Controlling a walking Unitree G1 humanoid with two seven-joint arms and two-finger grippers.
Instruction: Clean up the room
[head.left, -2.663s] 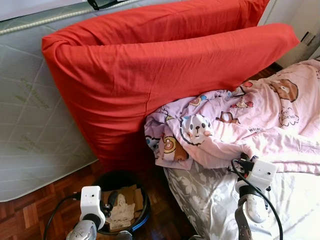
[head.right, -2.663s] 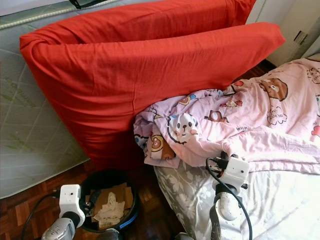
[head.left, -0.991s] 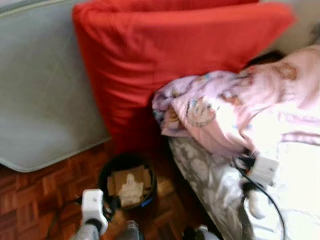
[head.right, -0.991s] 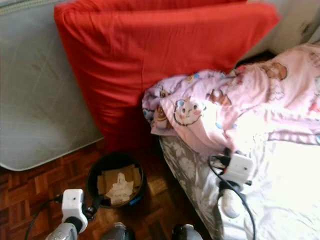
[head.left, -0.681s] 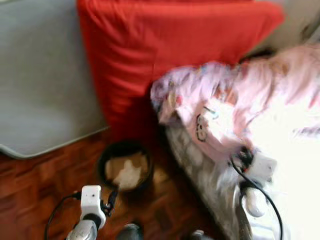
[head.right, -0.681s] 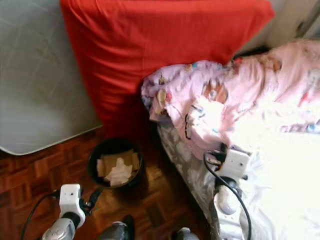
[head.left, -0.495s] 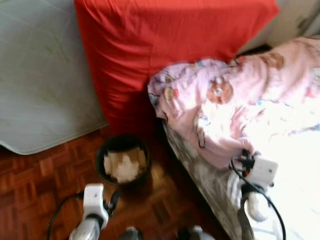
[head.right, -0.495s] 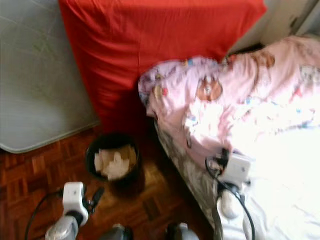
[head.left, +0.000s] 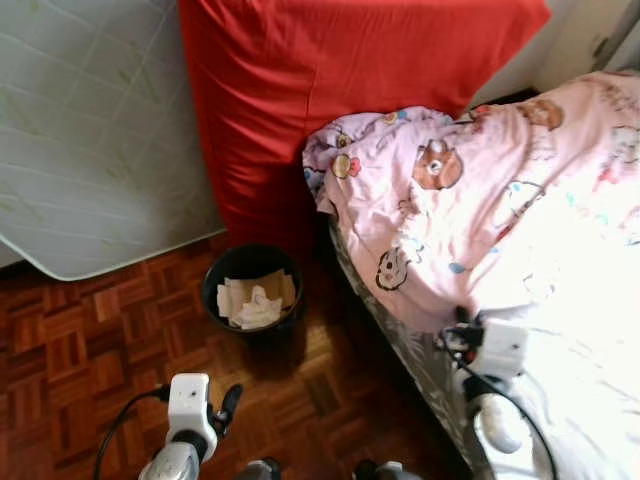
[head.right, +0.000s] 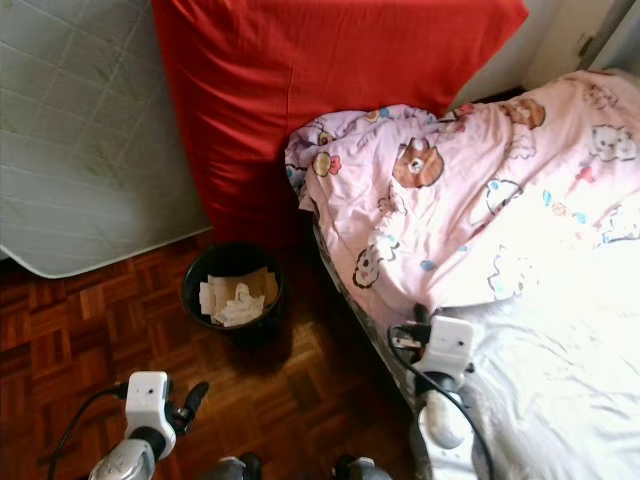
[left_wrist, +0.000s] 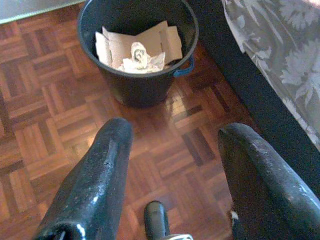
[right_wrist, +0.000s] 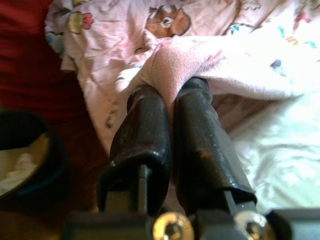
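Parquet floor (head.left: 90, 350), right end effector (right_wrist: 170, 105) pinching pink blanket (head.left: 480, 200)

Bare parquet (left_wrist: 60, 125) lies ahead of the left gripper (left_wrist: 175, 150); beyond, the bin (left_wrist: 135, 85), with the bed edge (left_wrist: 280, 65) alongside.

Sharp pics, bedsheet (head.left: 590, 330) overexposed at right

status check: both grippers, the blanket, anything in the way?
Right gripper shut on pink blanket at bed edge. Left gripper open, idle over floor. Black bin beside bed, apart.
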